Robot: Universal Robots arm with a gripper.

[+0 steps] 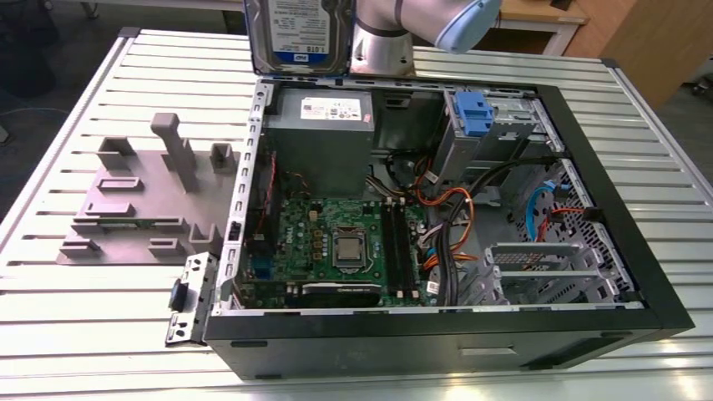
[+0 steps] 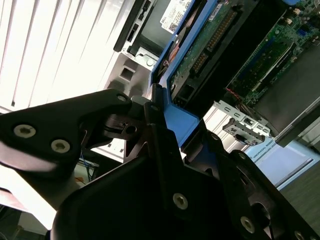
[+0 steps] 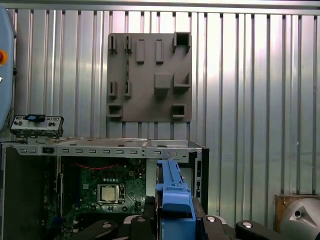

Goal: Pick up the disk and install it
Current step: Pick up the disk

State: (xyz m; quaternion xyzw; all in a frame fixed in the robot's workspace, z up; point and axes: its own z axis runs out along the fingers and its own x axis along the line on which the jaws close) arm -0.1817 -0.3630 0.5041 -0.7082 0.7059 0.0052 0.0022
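The disk (image 1: pixel 294 33) hangs upright above the far wall of the open computer case (image 1: pixel 446 338), its white-and-blue label facing the exterior view. In both wrist views my gripper (image 3: pixel 172 212) is shut on the disk's blue carrier (image 3: pixel 173 192), with black fingers (image 3: pixel 150 215) pressed against either side. The second wrist view shows the gripper (image 2: pixel 167 127) clamped on the carrier edge (image 2: pixel 185 122), with the disk's green circuit board (image 2: pixel 202 52) beyond it. My arm (image 1: pixel 385 38) stands just to the exterior view's right of the disk.
Inside the case are a grey power supply (image 1: pixel 323 125), the motherboard (image 1: pixel 334 242), loose cables (image 1: pixel 446 209), a bay with a blue latch piece (image 1: pixel 473 113) and a metal drive cage (image 1: pixel 535 267). A grey fixture plate (image 1: pixel 134 209) lies on the slatted table (image 1: pixel 67 301).
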